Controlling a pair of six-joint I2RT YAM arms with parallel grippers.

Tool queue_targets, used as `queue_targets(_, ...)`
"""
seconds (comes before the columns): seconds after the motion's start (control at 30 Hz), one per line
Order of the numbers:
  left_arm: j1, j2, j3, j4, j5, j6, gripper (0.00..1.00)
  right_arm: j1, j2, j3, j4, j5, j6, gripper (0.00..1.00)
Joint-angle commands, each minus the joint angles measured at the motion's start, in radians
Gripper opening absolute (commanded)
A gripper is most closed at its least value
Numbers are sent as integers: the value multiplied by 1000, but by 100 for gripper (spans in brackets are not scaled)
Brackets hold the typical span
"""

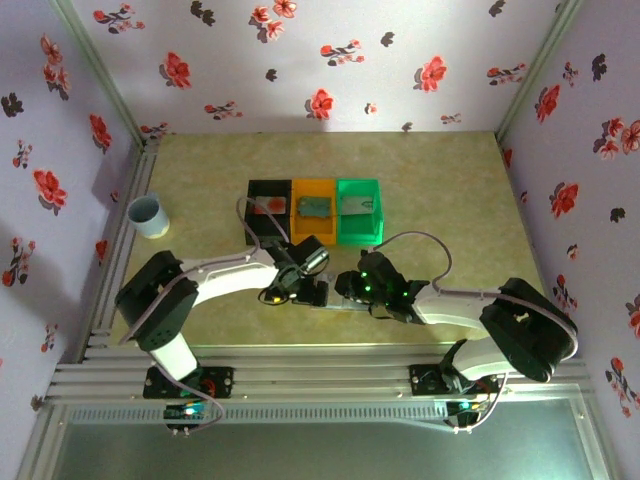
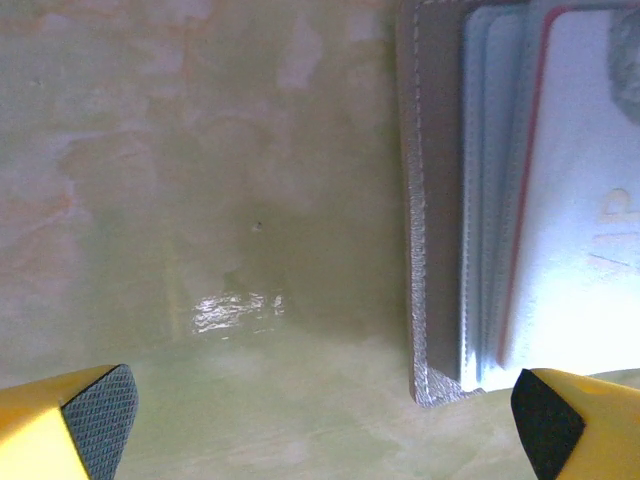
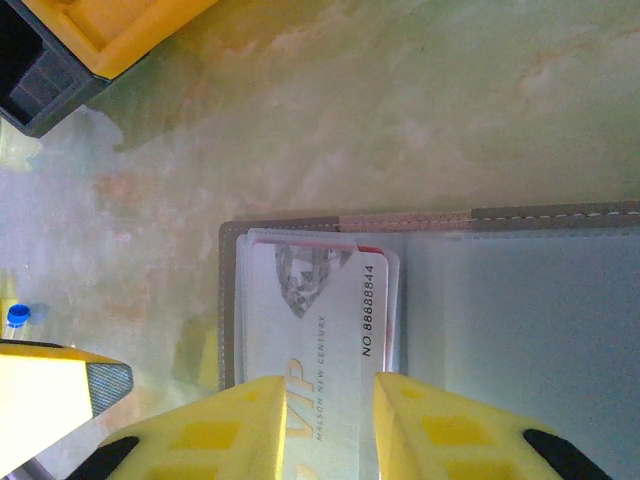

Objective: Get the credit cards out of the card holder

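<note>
A: Free room, quick?
B: The table [image 1: 455, 190] is bare on the right side and along the far wall, and there's open surface front left too. There's also bare surface between the wide-set fingers of the left gripper [image 2: 322, 412].
A: Blockers?
B: The black bin [image 1: 268, 208], orange bin [image 1: 313, 208] and green bin [image 1: 358, 210] stand in a touching row mid-table, just beyond both wrists. The cup [image 1: 147, 215] is by the left edge, well apart. The right gripper [image 3: 330, 390] is nose to nose with the left one over the card holder [image 3: 520, 320], so it's tight there.
</note>
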Motion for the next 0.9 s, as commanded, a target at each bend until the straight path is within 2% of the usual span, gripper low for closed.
queue_targets(0.0,-7,30,18,-4,7,-25,100,6,12,-16,12,27,3,28)
queue_targets(0.5,-7,55,-64,66,21,-46,100,7,27,-27,26,40,3,25)
queue_targets(0.87,-24,82,-95,115,35,-56,100,7,53,-49,121,9,0,22)
